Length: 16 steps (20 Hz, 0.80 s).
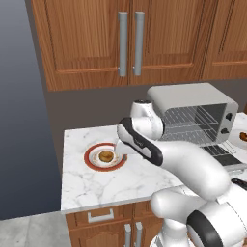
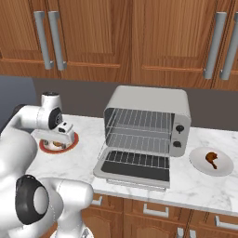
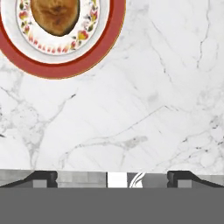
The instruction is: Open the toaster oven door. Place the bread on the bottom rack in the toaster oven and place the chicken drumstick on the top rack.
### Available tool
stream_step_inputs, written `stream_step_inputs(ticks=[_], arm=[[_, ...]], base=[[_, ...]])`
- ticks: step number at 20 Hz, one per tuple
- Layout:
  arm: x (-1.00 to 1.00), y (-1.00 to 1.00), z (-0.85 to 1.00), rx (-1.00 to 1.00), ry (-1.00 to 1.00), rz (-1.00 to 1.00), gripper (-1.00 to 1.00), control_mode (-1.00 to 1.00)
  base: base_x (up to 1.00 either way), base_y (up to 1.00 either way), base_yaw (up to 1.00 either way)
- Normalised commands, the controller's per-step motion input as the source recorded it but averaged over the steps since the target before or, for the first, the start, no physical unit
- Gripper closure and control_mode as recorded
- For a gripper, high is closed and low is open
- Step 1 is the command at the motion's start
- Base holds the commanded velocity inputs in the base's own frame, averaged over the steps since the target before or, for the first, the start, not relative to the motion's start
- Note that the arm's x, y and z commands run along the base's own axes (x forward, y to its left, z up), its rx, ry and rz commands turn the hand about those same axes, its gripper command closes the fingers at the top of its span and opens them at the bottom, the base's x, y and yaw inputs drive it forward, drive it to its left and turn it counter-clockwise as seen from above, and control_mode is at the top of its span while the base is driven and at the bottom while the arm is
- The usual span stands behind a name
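Presently the tool (image 3: 112,176) hangs spread wide and empty above the marble counter (image 1: 96,178), just beside the red-rimmed plate (image 1: 91,159) holding the bread (image 1: 106,156). Farther right, the toaster oven (image 2: 148,123) stands with its door (image 2: 132,168) dropped flat; beyond it the chicken drumstick (image 2: 212,159) lies on a white plate (image 2: 225,168).

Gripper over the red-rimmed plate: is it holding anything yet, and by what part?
Nothing is held. The gripper is open above the marble counter, its fingers spread wide, and the bread lies untouched on the plate.
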Motion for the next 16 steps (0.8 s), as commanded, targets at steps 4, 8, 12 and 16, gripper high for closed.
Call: stream_step_inputs(ticks=[4,8,12,16], arm=[[0.13,0.42,0.00,-0.06,0.00,0.07,-1.00,-1.00],[0.01,0.17,0.00,0.00,0.00,0.10,-1.00,-1.00],[0.00,0.19,0.00,-0.01,0.00,0.12,-1.00,-1.00],[0.03,0.23,-0.06,-0.02,0.00,0.11,-1.00,-1.00]], base=[[0.00,0.00,0.00],[0.00,0.00,0.00],[0.00,0.00,0.00],[0.00,0.00,0.00]])
